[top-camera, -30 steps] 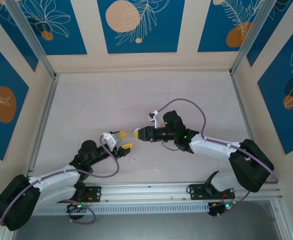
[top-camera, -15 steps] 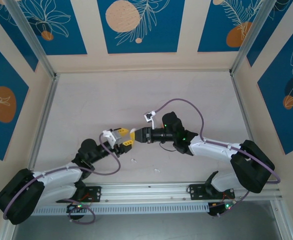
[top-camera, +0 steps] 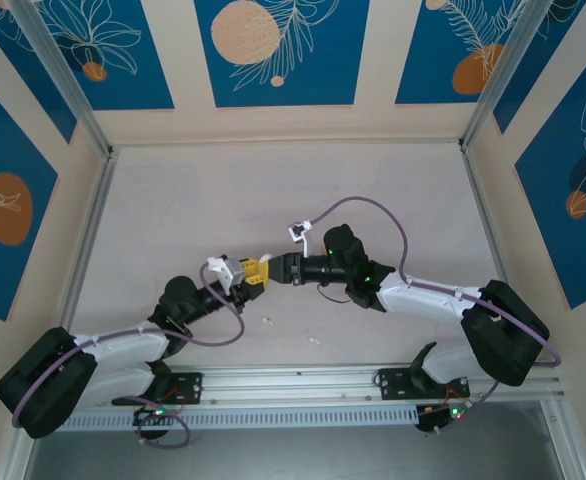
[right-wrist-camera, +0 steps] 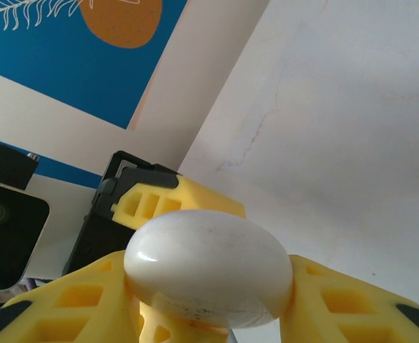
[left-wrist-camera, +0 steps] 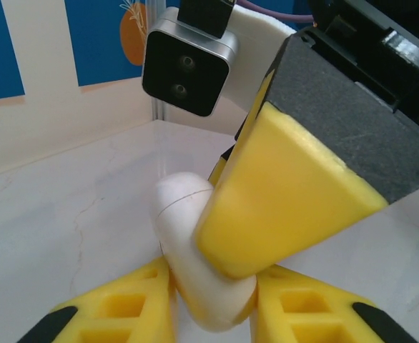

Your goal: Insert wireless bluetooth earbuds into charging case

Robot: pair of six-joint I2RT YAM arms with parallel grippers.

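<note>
Left gripper [left-wrist-camera: 213, 314] has clamped the closed white case [right-wrist-camera: 208, 266] held by right gripper [right-wrist-camera: 209, 304].

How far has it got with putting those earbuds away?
Barely started. Done: nothing looks inserted yet, and two tiny white bits that look like earbuds lie loose on the table near the arms. In hand: the white charging case, apparently shut, is pinched between the left hand and right hand. Left: open it, fetch the earbuds, seat them.
</note>
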